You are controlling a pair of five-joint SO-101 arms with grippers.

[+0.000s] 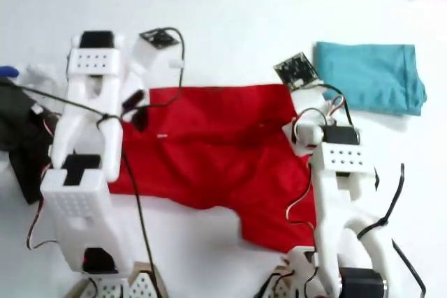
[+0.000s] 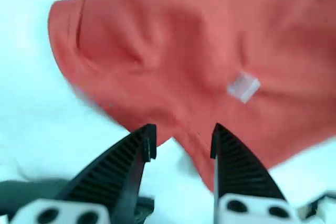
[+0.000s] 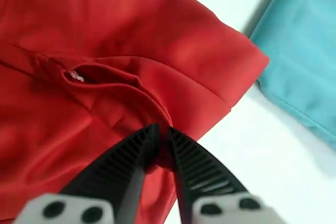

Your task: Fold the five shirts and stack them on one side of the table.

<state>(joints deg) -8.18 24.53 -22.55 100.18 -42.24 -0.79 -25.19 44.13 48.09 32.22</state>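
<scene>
Wrinkled soft red shirt [image 1: 209, 151], long axis spanning between the 2 pincers. Right pincer [image 3: 160, 136] pinches a fold; left pincer [image 2: 181, 140] gapes at its edge. Folded rectangular teal shirt [image 1: 370, 78] beyond right pincer.

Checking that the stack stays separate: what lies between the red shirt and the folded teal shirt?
A bare strip of white table lies between the red shirt and the teal shirt, except where the red shirt's corner reaches the teal edge; the right wrist view shows it.

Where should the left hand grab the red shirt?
Take the free edge of the red shirt just ahead of the open left hand, coming from the bare table side: cloth lies flat there, so a finger can likely slide under.
</scene>
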